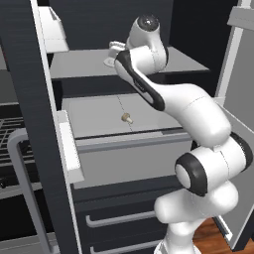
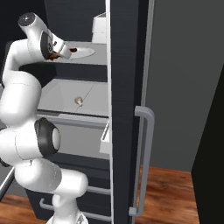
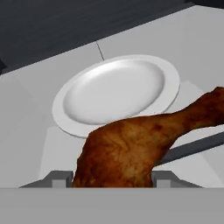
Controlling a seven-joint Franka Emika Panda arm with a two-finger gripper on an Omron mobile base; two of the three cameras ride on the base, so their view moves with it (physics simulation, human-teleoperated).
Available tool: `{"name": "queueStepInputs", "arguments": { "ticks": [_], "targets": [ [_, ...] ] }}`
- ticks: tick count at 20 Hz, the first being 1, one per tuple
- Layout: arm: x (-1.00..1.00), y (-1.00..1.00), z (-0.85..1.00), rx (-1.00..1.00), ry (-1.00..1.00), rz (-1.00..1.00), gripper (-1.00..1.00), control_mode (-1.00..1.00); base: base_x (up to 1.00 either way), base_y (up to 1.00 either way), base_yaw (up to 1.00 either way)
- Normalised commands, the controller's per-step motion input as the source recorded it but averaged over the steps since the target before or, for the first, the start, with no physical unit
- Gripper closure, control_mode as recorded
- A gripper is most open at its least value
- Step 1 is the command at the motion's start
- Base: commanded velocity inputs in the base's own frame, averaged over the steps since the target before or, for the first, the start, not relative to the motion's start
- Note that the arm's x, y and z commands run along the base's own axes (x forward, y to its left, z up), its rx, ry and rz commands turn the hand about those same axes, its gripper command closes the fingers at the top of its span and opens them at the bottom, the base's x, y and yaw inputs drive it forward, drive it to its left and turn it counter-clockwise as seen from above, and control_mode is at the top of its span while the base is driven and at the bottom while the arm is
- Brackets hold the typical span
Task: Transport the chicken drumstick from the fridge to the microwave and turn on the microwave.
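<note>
The chicken drumstick [image 3: 131, 148], reddish-brown and glossy, sits between my finger tips, its thick end low and its thin end pointing right. My gripper [image 3: 112, 179] is shut on it, just above and in front of an empty white plate [image 3: 116, 94] on the fridge's upper grey shelf [image 1: 79, 64]. In the right base view the gripper [image 2: 59, 54] holds a brown bit of the drumstick [image 2: 54, 56] beside the plate [image 2: 84, 51]. The left base view has the hand [image 1: 116, 49] over the plate [image 1: 109, 62]. The microwave is out of view.
A tiny beige mushroom-shaped item [image 1: 127, 118] lies on the pale drawer top [image 1: 94, 119] below the shelf. The open fridge door [image 2: 124, 109] with its grey handle [image 2: 146, 162] stands at the right. A door bin [image 1: 69, 149] and the black stove [image 1: 10, 144] are at the left.
</note>
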Motion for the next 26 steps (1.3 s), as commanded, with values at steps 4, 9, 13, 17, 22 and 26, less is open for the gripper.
{"name": "queueStepInputs", "arguments": {
  "ticks": [4,9,13,17,22,26],
  "targets": [
    [-0.47,-0.14,0.09,0.00,0.00,0.10,1.00,-1.00,0.00,0.00,0.00],
    [-0.56,-0.18,0.08,0.00,0.00,0.14,1.00,-1.00,0.00,0.00,0.00],
    [-0.61,-0.17,0.10,0.00,0.00,0.13,1.00,-1.00,0.00,0.00,0.00],
    [-0.60,-0.12,0.10,0.00,0.00,0.09,1.00,-1.00,0.00,0.00,0.00],
    [-0.61,-0.09,0.04,0.00,0.00,0.09,1.00,-1.00,0.00,0.00,0.00],
    [-0.55,0.00,0.00,0.00,0.00,0.05,1.00,-1.00,0.00,0.00,0.00]
  ]
}}
